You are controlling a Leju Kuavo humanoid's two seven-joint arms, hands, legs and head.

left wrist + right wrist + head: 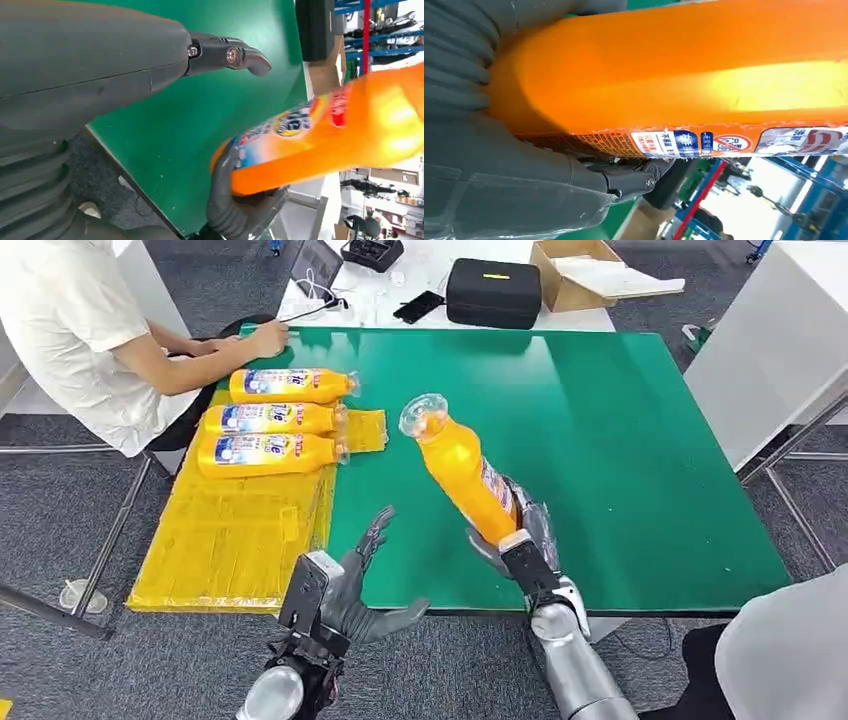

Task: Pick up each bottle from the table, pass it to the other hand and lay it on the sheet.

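Right hand (520, 535) grasps a bottle (462, 472) above the table (620, 440); left hand (355, 585) released. Three bottles (270, 420) lie on the far-left sheet (230, 540), a person's hand (268, 337) beyond.

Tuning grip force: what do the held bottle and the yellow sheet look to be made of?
Held bottle in the right hand: likely glossy orange plastic, going by the bright highlight on its side, with a printed label and clear cap. Yellow sheet: probably thin plastic film or bags; it looks translucent, shiny and creased.
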